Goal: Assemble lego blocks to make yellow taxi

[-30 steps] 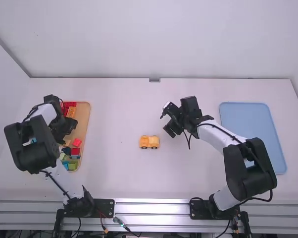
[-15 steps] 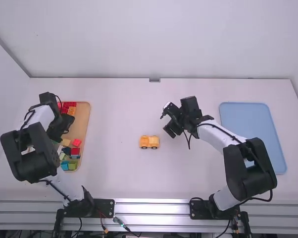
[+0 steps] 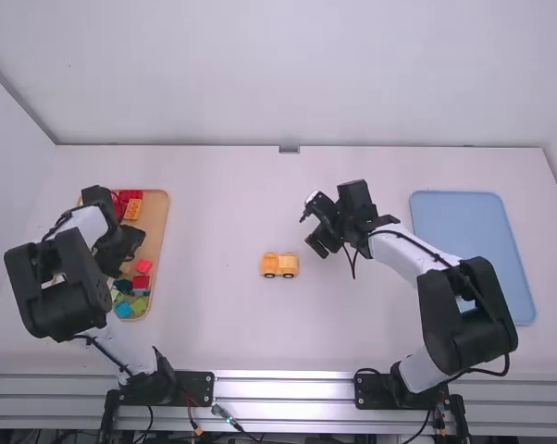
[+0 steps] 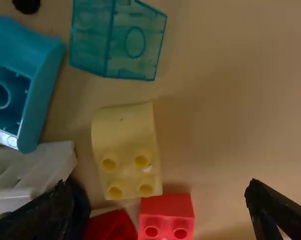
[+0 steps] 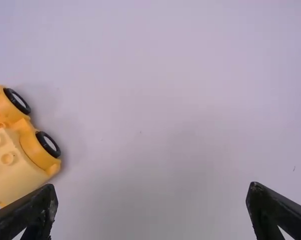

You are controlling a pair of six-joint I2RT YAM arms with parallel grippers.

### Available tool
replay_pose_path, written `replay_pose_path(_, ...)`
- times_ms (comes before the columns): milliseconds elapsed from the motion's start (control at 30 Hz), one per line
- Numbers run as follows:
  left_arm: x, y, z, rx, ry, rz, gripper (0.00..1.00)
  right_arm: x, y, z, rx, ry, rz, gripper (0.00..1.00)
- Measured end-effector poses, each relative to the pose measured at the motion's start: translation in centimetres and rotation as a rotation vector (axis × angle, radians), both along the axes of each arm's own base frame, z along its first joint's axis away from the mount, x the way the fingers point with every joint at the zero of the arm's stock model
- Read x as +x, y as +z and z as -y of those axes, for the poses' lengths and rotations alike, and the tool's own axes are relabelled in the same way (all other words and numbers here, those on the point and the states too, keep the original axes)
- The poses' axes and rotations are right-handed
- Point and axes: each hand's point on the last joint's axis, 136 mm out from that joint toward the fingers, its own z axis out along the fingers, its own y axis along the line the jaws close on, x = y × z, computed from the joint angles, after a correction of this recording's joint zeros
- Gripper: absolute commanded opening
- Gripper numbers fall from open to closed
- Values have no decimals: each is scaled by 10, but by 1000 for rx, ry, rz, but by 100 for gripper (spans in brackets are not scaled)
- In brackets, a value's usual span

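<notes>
Spatially, the left end effector [image 4: 158,186] (fingers wide apart) is nearer the pale yellow block [image 4: 124,135], whose long axis crosses the closing line.

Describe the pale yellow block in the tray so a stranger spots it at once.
At the left of the table is a tan tray. Between its clear teal block and a red block lies the yellow block. Unlike them, it is pale yellow, with four studs and a smooth curved end.
</notes>
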Motion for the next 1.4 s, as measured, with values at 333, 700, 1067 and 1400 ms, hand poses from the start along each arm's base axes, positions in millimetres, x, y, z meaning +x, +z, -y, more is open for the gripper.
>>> replay_pose_path(333, 4, -15, -2, 27, 0, 53, 88, 0, 0, 0, 1, -3, -2, 99)
replay_pose_path(700, 6, -20, -7, 60, 5, 79, 95, 0, 0, 0, 0, 0, 0, 99)
replay_pose_path(1067, -8, -19, -4, 48, 29, 10, 99, 0, 0, 0, 1, -1, -1, 99)
replay_pose_path(1400, 1, -22, -9, 59, 31, 29, 96, 0, 0, 0, 2, -1, -1, 99)
